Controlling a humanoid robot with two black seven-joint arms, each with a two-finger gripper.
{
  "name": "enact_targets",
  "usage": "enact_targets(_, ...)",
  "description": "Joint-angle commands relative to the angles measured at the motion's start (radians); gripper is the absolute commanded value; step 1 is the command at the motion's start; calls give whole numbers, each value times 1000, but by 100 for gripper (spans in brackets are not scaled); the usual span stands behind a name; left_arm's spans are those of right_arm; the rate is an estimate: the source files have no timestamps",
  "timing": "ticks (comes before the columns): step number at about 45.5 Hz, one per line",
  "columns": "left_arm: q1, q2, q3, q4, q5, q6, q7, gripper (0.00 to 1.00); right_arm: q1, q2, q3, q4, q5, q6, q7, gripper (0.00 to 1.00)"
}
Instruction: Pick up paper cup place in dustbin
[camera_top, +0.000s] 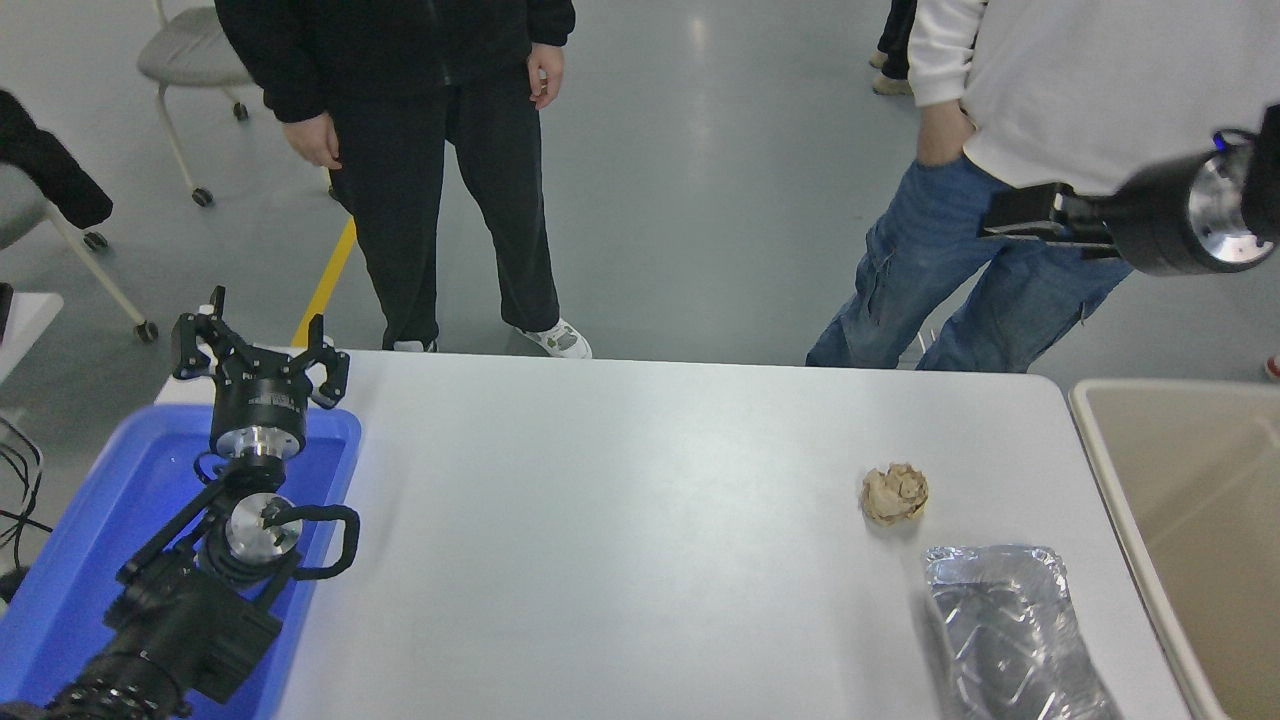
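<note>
The paper cup is out of view. The dustbin, a large cream-beige bin, stands at the table's right end and is cut off by the picture's edge. My right gripper reaches in from the upper right, held high beyond the table's far edge, in front of a person's jeans and up-left of the bin. My left gripper is parked at the lower left over the blue tub, open with nothing in it.
A blue plastic tub sits under the left arm. A crumpled brown paper ball and a silver foil tray lie at the right of the white table. Two people stand at the far side.
</note>
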Motion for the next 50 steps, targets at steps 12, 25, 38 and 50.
enact_targets(12, 0, 0, 0, 0, 0, 0, 0, 99, 139, 190, 113, 108, 10, 328, 4, 100)
enact_targets(25, 0, 0, 0, 0, 0, 0, 0, 99, 143, 181, 88, 119, 137, 415, -6, 100)
enact_targets(38, 0, 0, 0, 0, 0, 0, 0, 99, 140, 166, -36, 115, 181, 414, -28, 100)
enact_targets(50, 0, 0, 0, 0, 0, 0, 0, 99, 152, 156, -74, 116, 283, 444, -151, 100)
